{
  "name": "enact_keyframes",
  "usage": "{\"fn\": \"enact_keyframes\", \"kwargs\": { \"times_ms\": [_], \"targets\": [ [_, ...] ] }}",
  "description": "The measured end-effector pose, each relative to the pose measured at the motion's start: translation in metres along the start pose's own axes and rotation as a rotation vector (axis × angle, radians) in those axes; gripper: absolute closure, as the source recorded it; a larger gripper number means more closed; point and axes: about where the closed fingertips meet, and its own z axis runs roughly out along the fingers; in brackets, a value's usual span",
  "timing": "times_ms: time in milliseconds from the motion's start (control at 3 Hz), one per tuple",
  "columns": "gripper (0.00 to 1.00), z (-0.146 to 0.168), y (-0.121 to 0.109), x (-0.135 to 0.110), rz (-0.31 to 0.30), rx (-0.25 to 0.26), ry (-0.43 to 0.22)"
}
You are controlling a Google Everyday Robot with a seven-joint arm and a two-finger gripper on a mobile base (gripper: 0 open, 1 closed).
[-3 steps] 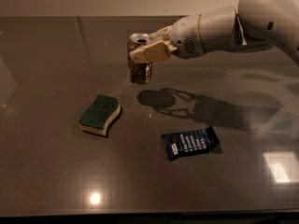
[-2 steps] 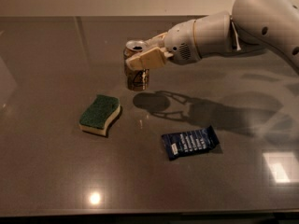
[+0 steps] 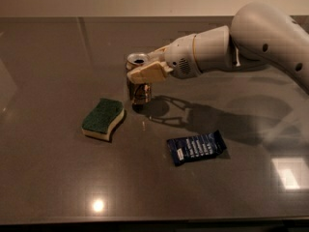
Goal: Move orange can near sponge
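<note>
The orange can (image 3: 140, 92) stands upright, its bottom at or just above the dark table, a short way right of and behind the sponge. My gripper (image 3: 144, 71) comes in from the right and is shut on the can's upper part, one beige finger (image 3: 148, 73) across its front. The can's silver top (image 3: 137, 58) shows above the finger. The sponge (image 3: 103, 118), green top over pale yellow foam, lies flat on the table to the left front of the can, a small gap between them.
A flat dark-blue snack wrapper (image 3: 196, 147) lies on the table right of and in front of the can. My white arm (image 3: 251, 42) stretches in from the upper right, its shadow falling across the table behind the wrapper.
My gripper has carried the can left and toward the front, lowering it closer to the sponge. The sponge and wrapper have not moved.
</note>
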Motion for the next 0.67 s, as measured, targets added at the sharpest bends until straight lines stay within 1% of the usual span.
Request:
{"fn": "enact_keyframes", "kwargs": {
  "times_ms": [333,667],
  "targets": [
    [0.82,0.0062,0.0004,0.0075,-0.006,0.013,-0.028],
    [0.59,0.0111,-0.0004,0.0122,-0.013,0.018,-0.050]
  ]
}}
